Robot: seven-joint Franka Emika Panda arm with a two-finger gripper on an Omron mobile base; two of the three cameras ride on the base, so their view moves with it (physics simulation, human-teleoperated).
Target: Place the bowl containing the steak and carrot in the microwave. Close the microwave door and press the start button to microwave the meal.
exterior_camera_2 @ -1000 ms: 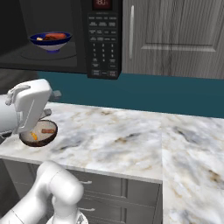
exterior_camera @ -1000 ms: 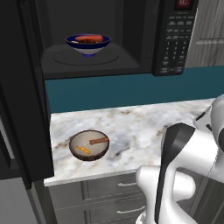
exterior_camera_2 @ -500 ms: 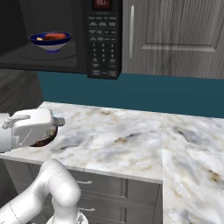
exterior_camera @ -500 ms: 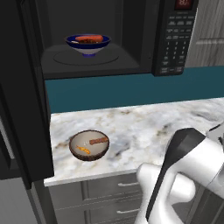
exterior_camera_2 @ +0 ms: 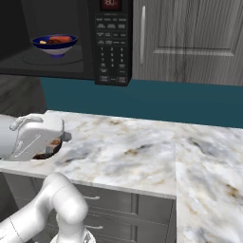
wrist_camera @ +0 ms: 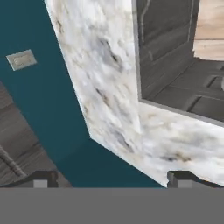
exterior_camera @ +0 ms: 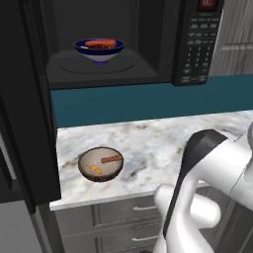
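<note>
While the white arm's elbow fills the lower right of the left base view, the dark-blue bowl (exterior_camera: 99, 50) sits on the turntable (exterior_camera: 94, 64) inside the open microwave (exterior_camera: 128, 42), high above and to the left of where the arm bends over the counter; the orange-red carrot (exterior_camera: 101, 43) lies across the bowl's top with the dark steak (exterior_camera: 101, 47) just under it. Lower down, a brown wooden bowl (exterior_camera: 101, 164) rests on the marble countertop (exterior_camera: 153, 143) near its front edge, and the microwave door (exterior_camera: 24, 99) stands swung open at the far left, its keypad panel (exterior_camera: 196, 44) to the right of the cavity. From the right base view, the hand's white housing hangs low at the left, over the brown bowl and partly covering it, with the blue bowl well above it in the cavity; grey cabinet doors (exterior_camera_2: 190, 40) lie up and to the right. Through the hand view, the gripper (wrist_camera: 111, 179) shows two dark fingertips (wrist_camera: 43, 178) set wide apart with nothing between them, looking out over the marble top, the teal backsplash (wrist_camera: 39, 105) with a wall outlet (wrist_camera: 21, 59), and grey drawer fronts (wrist_camera: 175, 57).
</note>
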